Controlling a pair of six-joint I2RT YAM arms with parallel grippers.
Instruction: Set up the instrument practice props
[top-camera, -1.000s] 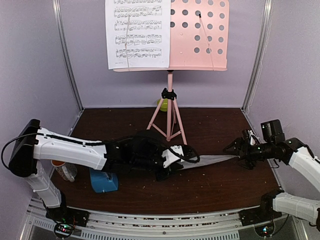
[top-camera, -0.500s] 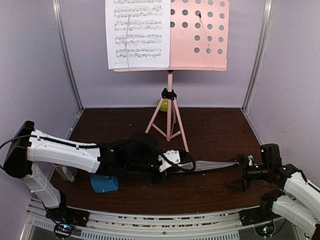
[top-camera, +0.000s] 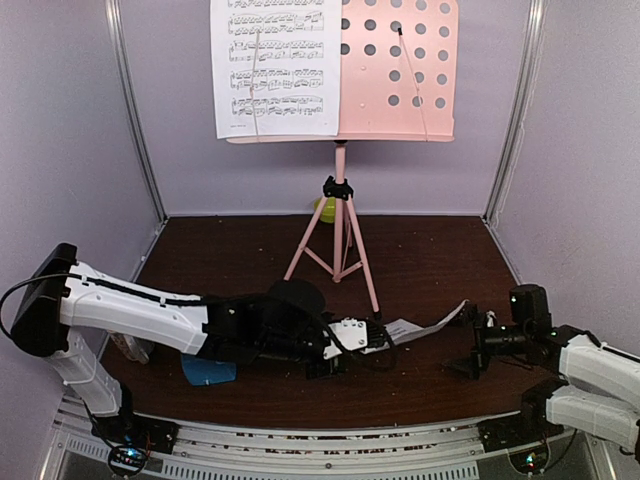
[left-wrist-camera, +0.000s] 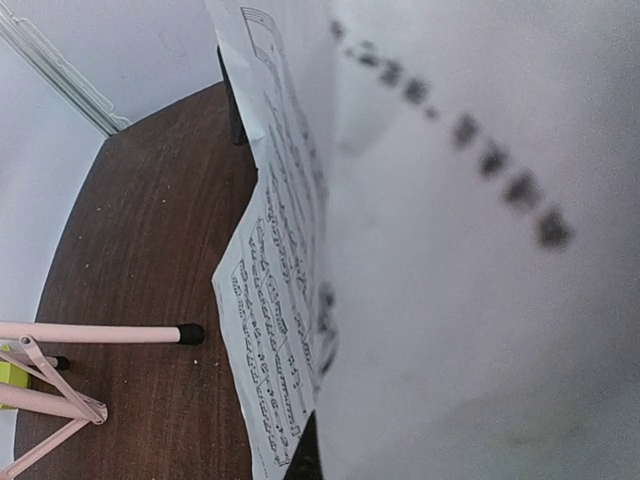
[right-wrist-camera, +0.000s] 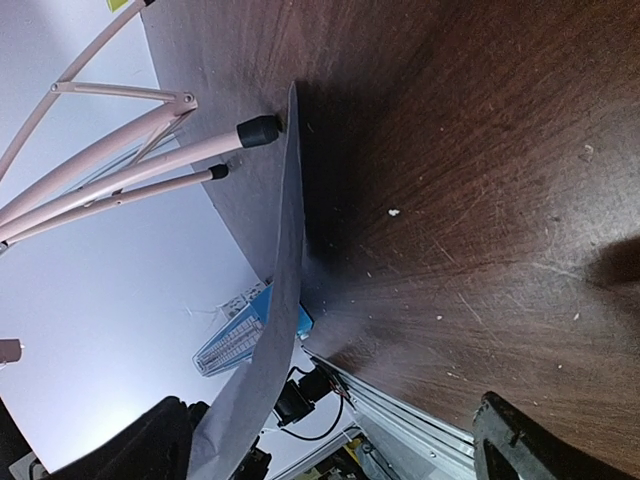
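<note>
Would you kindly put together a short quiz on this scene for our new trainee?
1. True or false: the stand already carries two pages on its desk.
2. Which hand holds the loose sheet low over the table? A left, B right, C neither.
3. Fill in: in the top view, the metronome sits on the ___ side of the table.

Key
1. False: only one sheet is on it, and the other half of the desk is bare.
2. A: the left hand grips it.
3. left
</note>
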